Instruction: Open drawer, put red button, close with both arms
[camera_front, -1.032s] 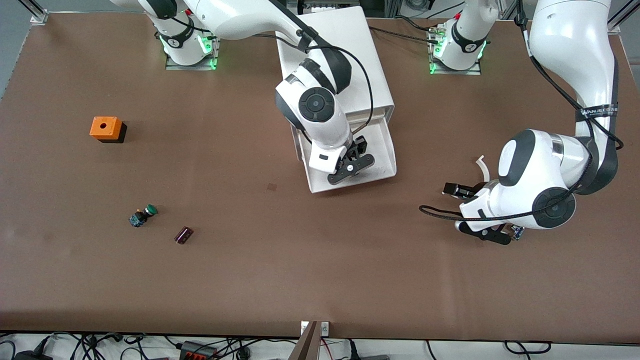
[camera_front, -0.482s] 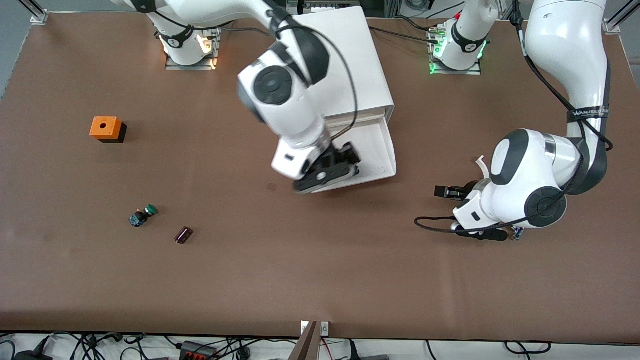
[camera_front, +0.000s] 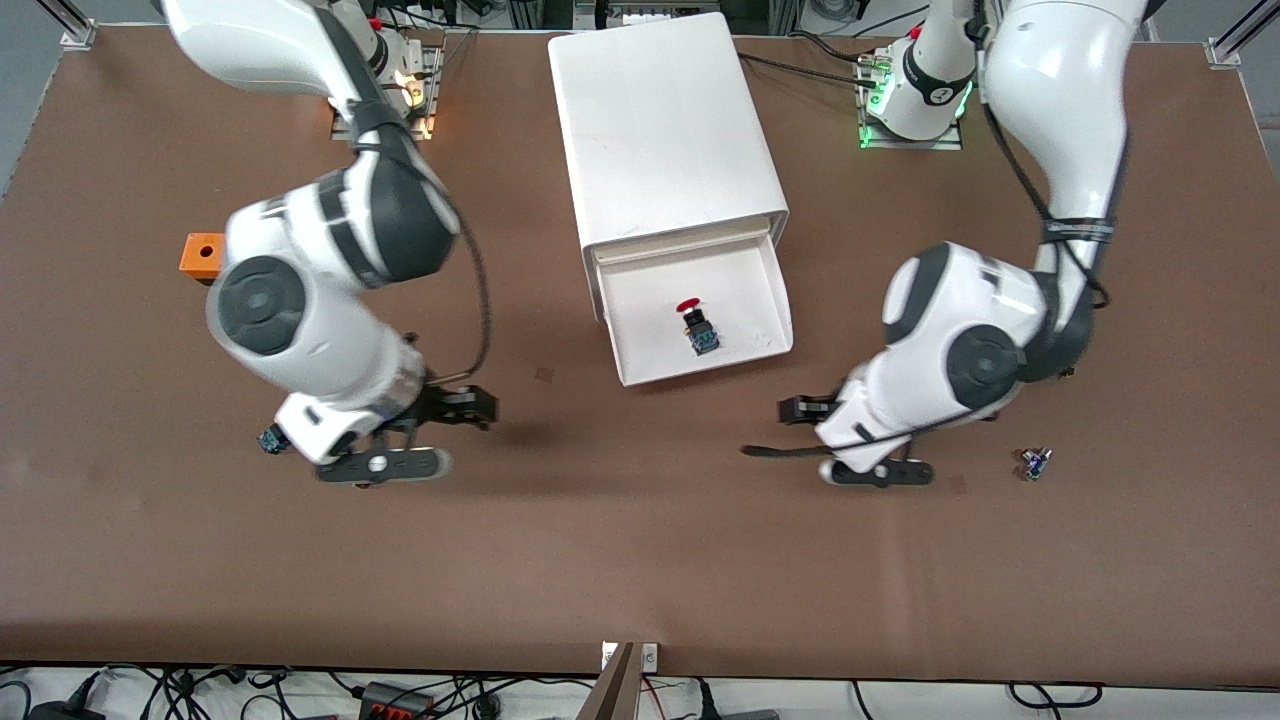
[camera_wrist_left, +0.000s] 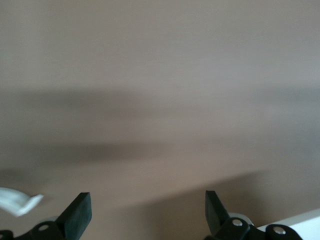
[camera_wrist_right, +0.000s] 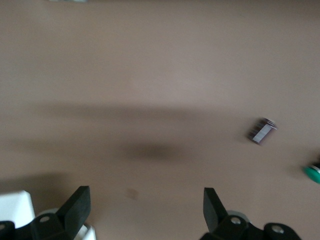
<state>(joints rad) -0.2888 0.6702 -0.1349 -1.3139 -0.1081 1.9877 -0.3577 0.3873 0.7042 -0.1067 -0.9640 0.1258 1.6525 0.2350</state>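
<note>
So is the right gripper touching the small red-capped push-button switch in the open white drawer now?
Apart. The front view shows the red-capped switch alone in the drawer, the right gripper off over bare table.

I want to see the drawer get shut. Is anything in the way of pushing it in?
Nothing visible blocks it. The drawer is pulled out, with the red button lying inside. Bare table lies between its front and both open pincers: left pincer, right pincer.

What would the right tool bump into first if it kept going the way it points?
Probably just the bare table. The right tool is open with nothing between its fingers, pointing at brown tabletop. A small dark part and a green cap lie off to one side, apparently out of its line.
</note>
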